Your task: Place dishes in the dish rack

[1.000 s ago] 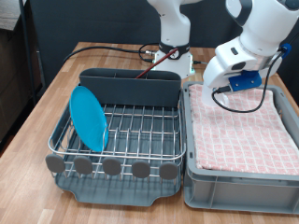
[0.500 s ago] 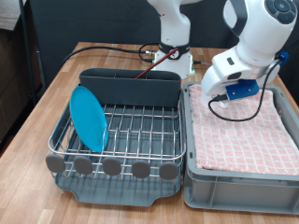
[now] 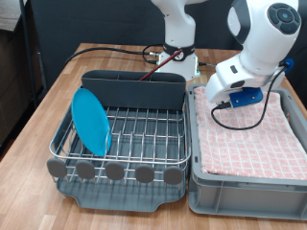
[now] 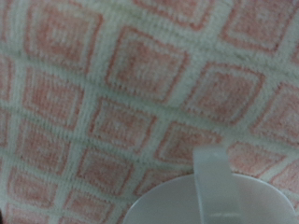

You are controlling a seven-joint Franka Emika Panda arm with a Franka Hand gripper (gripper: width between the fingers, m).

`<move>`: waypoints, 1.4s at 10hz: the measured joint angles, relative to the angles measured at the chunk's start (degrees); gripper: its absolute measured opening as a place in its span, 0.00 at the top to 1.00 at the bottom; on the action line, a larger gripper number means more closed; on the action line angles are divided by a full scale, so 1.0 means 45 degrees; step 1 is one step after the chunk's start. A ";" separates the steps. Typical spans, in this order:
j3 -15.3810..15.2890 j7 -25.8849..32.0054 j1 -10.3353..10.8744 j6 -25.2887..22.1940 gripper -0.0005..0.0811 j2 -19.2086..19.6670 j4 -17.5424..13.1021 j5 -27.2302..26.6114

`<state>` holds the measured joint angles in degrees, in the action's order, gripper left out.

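Here the gripper (image 3: 223, 99) hangs low over the checkered cloth (image 3: 251, 134), near the worktop's exterior-right edge; white mug (image 4: 210, 196) close below, best approached centred; jaw state indiscernible. Plate (image 3: 92, 120) stands racked.

A wooden desk (image 3: 58, 91) is shown. The dish rack (image 3: 120, 139) is carried at the exterior view's left, and a grey bin (image 3: 245, 187), just beside it, at the right.
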<state>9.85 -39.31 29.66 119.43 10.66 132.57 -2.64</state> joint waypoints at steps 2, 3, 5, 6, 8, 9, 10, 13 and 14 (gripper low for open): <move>0.0000 -0.0064 0.0000 0.0075 0.29 0.0019 0.0104 0.0000; 0.0000 -0.0069 0.0000 0.0114 0.29 0.0023 0.0139 0.0000; 0.0000 -0.0070 0.0000 0.0176 0.51 0.0035 0.0172 0.0000; 0.0002 -0.0070 0.0000 0.0194 0.73 0.0038 0.0173 0.0000; 0.0022 -0.0079 -0.0005 0.0262 0.91 0.0039 0.0160 0.0000; 0.0036 -0.0122 -0.0006 0.0264 0.91 0.0036 0.0105 -0.0001; 0.0050 -0.0192 -0.0006 0.0231 0.90 0.0028 0.0004 0.0000; 0.0148 -0.0635 -0.0006 -0.0226 0.90 -0.0217 -0.0502 0.0044; 0.0217 -0.0865 -0.0007 -0.0256 0.90 -0.0401 -0.0633 0.0144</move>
<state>10.82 -43.20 29.63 118.28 8.85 129.72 -1.99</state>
